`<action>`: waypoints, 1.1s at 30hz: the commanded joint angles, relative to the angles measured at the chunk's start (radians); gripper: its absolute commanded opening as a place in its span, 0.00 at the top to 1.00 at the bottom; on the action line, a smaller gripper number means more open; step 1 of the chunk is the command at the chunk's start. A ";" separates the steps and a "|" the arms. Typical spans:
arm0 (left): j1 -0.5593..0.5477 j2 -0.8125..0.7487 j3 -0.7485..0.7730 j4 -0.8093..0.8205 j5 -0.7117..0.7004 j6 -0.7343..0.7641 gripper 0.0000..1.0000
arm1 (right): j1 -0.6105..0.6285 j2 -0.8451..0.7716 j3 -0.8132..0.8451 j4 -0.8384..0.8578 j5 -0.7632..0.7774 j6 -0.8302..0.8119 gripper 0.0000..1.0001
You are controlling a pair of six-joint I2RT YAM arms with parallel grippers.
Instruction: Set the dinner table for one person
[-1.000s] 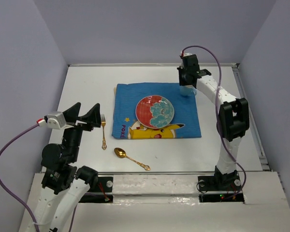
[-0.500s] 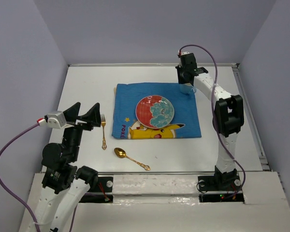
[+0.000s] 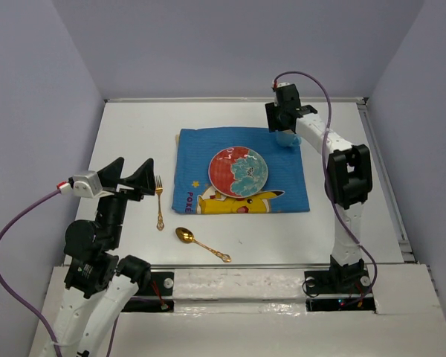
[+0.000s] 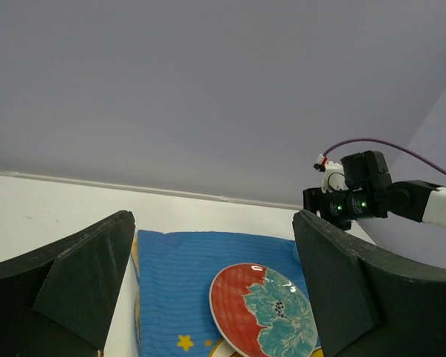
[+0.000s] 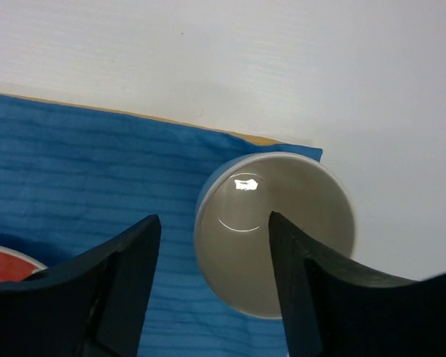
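Found right gripper (image 5: 214,223) parted astride rim of glossy pale-blue round cup (image 5: 312,216) at far-right corner of blue cloth placemat (image 5: 74,163); left gripper (image 4: 214,223) agape, empty.

Pale cup (image 5: 282,245) shown directly below the right gripper (image 5: 214,221), on a corner of the blue placemat (image 5: 74,171); red-and-teal plate (image 3: 238,171) placed to its left. Gold fork (image 3: 159,201) and spoon (image 3: 201,244) are laid right of the left gripper (image 3: 130,175).
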 commanded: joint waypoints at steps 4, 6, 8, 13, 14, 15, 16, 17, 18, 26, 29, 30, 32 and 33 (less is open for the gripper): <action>0.006 0.017 0.002 0.045 0.001 0.010 0.01 | 0.001 -0.106 0.019 0.029 -0.013 0.028 0.26; 0.008 0.020 0.004 0.045 0.004 0.007 0.01 | 0.011 -0.176 -0.012 0.028 -0.070 0.054 0.24; 0.011 0.025 0.004 0.045 0.006 0.007 0.01 | 0.030 -0.262 -0.036 0.034 -0.119 0.066 0.22; 0.025 0.017 0.004 0.044 0.001 0.006 0.01 | 0.170 -0.454 -0.282 0.153 -0.190 0.132 0.17; 0.031 0.015 0.005 0.044 0.001 0.007 0.01 | 0.246 -0.485 -0.333 0.176 -0.199 0.143 0.18; 0.033 0.012 0.004 0.044 0.000 0.006 0.01 | 0.288 -0.511 -0.384 0.199 -0.211 0.167 0.19; 0.034 0.012 0.004 0.042 0.000 0.007 0.01 | 0.329 -0.561 -0.482 0.243 -0.214 0.177 0.22; 0.036 0.012 0.004 0.044 -0.002 0.006 0.01 | 0.371 -0.585 -0.527 0.262 -0.217 0.186 0.24; 0.036 0.014 0.004 0.044 -0.002 0.007 0.01 | 0.452 -0.603 -0.567 0.279 -0.217 0.215 0.27; 0.042 0.003 0.004 0.041 -0.013 0.003 0.01 | 0.849 -0.623 -0.747 0.328 -0.101 0.278 0.35; 0.043 -0.004 0.002 0.041 -0.023 0.006 0.01 | 0.929 -0.573 -0.768 0.324 -0.075 0.298 0.36; 0.043 -0.006 0.002 0.041 -0.023 0.006 0.01 | 0.940 -0.545 -0.771 0.321 -0.079 0.308 0.37; 0.043 -0.003 0.002 0.041 -0.022 0.004 0.01 | 0.959 -0.514 -0.771 0.322 -0.090 0.335 0.40; 0.043 -0.001 0.004 0.041 -0.020 0.006 0.01 | 0.975 -0.496 -0.765 0.322 -0.092 0.339 0.41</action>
